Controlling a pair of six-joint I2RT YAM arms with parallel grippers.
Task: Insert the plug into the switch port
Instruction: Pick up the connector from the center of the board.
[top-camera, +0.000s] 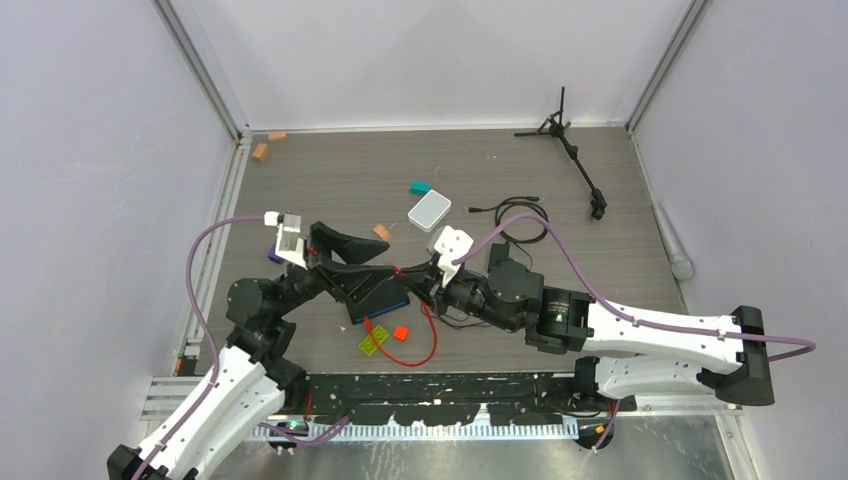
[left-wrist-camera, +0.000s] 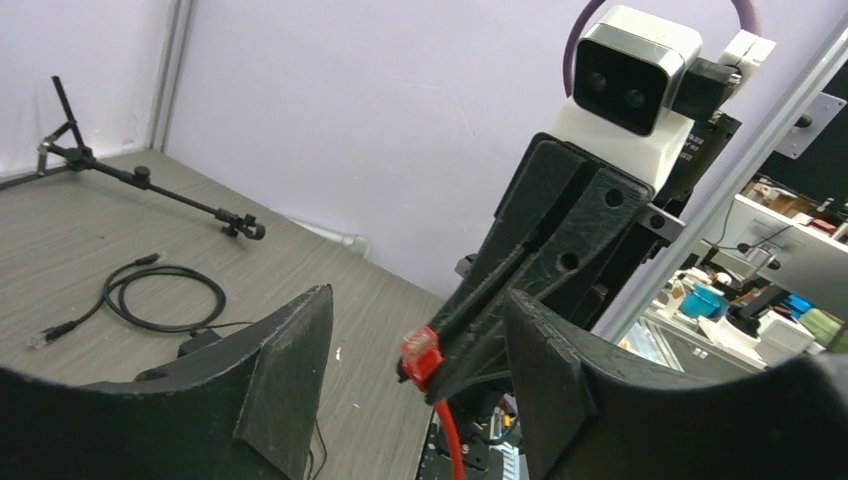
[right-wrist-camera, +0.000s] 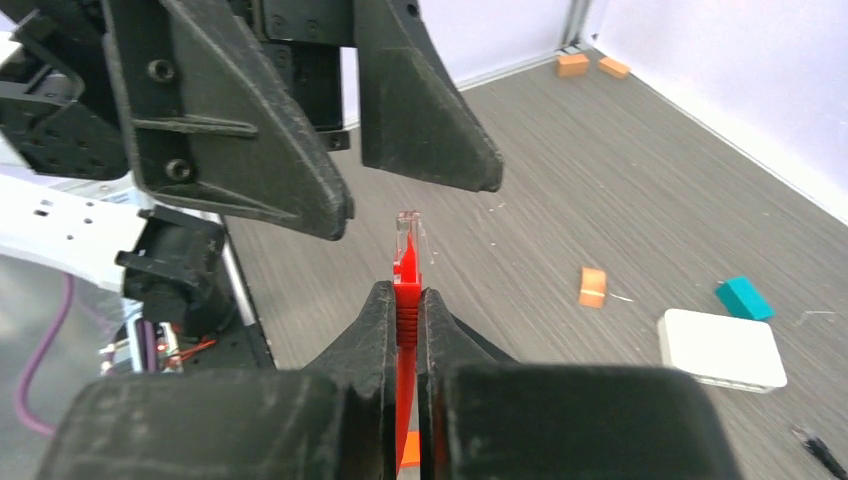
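The grey table (top-camera: 330, 170) carried both arms close together near its front edge, and the task looked to me about halfway done: the grasp was made, the insertion was not. The left gripper (top-camera: 385, 265) was spread wide and held nothing; it hung high above a dark box with a blue edge (top-camera: 388, 300), which I took to be the switch, though its ports could not be seen in any view. The right gripper (right-wrist-camera: 405, 295) was clenched on the red boot of the plug (right-wrist-camera: 407, 235), with the clear connector tip standing out past the fingertips and pointing into the gap between the two left fingers. The plug was in the air, high above the switch. The red-orange cable (top-camera: 432, 340) hung down from the grasp and lay in a loose loop on the table just in front of the box. What remained, in my judgement, was to turn the tip toward a port, line it up, and press it in until it seats.
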